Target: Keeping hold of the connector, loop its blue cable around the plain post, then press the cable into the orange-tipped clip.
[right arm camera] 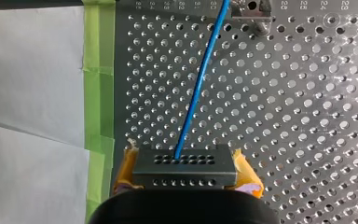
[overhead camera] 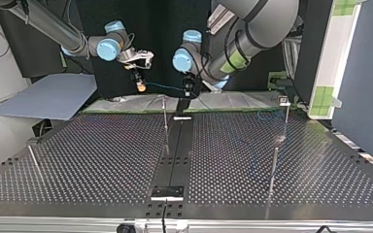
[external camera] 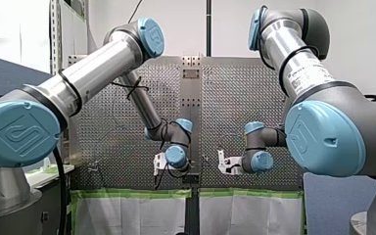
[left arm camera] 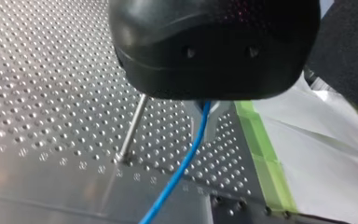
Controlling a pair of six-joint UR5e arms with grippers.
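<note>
My right gripper (right arm camera: pixel 184 161) pinches the dark grey, hole-studded rectangular connector (right arm camera: pixel 184 170) between yellow pads (right arm camera: pixel 127 168); its thin blue cable (right arm camera: pixel 198 88) runs ahead over the perforated metal surface (right arm camera: pixel 307 116). My black left gripper (overhead camera: pixel 188 92) is masked by its own housing, so I cannot tell its state. Tiny numbers (right arm camera: pixel 324 4) printed ahead possibly read 24, 23, 22.

Perf table (overhead camera: pixel 102 160) w/ black ctr strip (overhead camera: pixel 177 155); green tape (right arm camera: pixel 98 84) edging white sheet (right arm camera: pixel 32 93); grey-blue board (overhead camera: pixel 53 97) at top view's left.
</note>
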